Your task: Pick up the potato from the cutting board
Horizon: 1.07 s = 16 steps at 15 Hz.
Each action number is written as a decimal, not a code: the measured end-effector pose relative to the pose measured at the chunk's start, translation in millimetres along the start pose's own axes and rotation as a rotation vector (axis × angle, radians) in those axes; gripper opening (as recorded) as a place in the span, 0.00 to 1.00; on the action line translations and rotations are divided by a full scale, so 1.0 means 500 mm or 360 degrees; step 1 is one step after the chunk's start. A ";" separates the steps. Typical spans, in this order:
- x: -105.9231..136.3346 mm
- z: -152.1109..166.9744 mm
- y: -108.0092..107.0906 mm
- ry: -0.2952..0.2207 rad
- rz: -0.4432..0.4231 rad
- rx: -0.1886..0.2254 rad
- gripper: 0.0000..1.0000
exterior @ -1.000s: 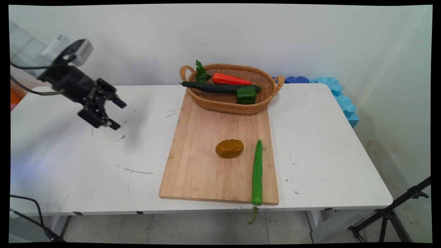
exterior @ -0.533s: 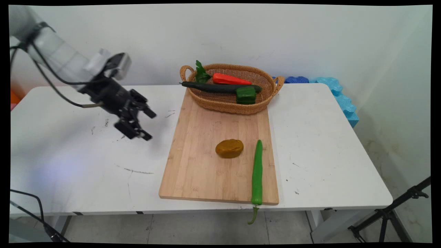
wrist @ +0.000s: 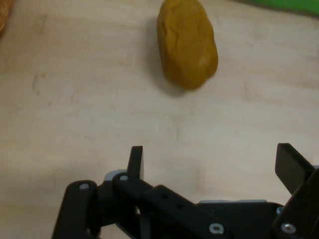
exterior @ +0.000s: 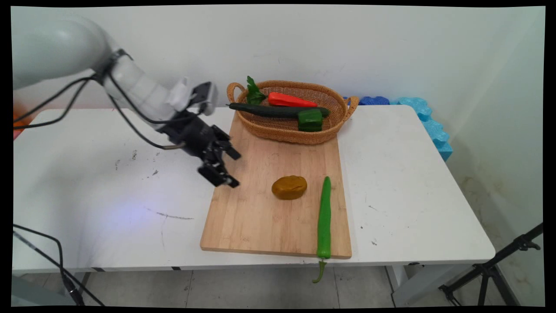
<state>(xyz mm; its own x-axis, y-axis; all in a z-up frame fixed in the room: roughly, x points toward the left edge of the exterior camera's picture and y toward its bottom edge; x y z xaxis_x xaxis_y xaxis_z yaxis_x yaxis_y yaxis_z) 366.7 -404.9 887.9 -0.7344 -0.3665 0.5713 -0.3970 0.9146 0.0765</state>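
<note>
The gripper hangs above the left edge of the wooden cutting board, its two fingers spread wide apart and holding nothing. Nearest to it is a brown potato, lying on the board to the gripper's right, apart from it; bare wood lies between the two. In the hand view the potato sits ahead of the spread fingers, beyond a stretch of bare board.

Just right of the potato, not touching it, a long green chili pepper lies along the board's right side, its stem hanging over the near edge of the white table. At the far end of the board stands a wicker basket with two handles. In it lie a dark cucumber, its tip poking out over the left rim, a red carrot behind that, a green bell pepper toward the right, and a leafy green sprig at the far left. Blue foam pieces stand against the wall past the table's far right corner. A black tripod leg shows on the floor at the near right.
</note>
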 end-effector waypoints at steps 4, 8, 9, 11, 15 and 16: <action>0.041 0.076 0.002 0.0035 -0.0019 -0.0012 1.00; 0.071 0.142 0.001 0.0055 -0.0029 -0.0017 1.00; 0.079 0.160 0.001 0.0059 -0.0028 -0.0018 1.00; 0.089 0.191 -0.001 0.0064 -0.0025 -0.0016 1.00; 0.107 0.243 -0.008 0.0072 -0.0008 -0.0012 1.00; 0.111 0.252 -0.010 0.0073 -0.0004 -0.0011 1.00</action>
<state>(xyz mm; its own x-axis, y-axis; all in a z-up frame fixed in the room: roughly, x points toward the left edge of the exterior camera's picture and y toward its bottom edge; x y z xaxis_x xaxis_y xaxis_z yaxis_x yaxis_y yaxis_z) 258.4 -451.2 816.1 -0.7072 -0.3607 0.6081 -0.3948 0.9149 0.0836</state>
